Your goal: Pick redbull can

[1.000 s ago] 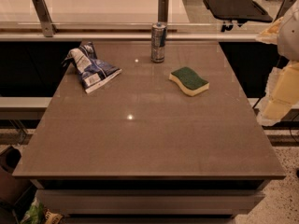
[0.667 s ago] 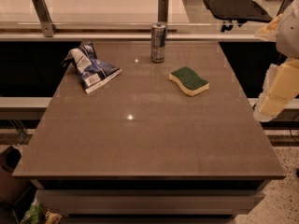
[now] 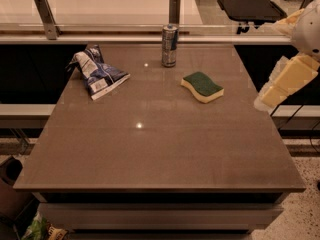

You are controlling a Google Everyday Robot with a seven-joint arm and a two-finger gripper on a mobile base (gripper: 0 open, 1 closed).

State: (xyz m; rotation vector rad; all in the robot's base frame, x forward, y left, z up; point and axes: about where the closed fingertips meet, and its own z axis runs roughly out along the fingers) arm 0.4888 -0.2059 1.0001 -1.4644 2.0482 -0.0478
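The redbull can (image 3: 170, 45) stands upright near the far edge of the brown table (image 3: 150, 154), about mid-width. It is slim, silver and blue with a silver top. My gripper (image 3: 287, 81) shows as cream-coloured parts at the right edge of the view, beyond the table's right side and well apart from the can. It holds nothing that I can see.
A crumpled blue-and-white snack bag (image 3: 97, 71) lies at the far left of the table. A yellow sponge with a green top (image 3: 202, 87) lies right of the can. A glass rail with metal posts (image 3: 174, 9) runs behind the table. A black tray stand (image 3: 250, 8) is at the back right.
The cream-coloured arm parts at the right edge have shifted slightly to the left. The can, bag and sponge have not moved.
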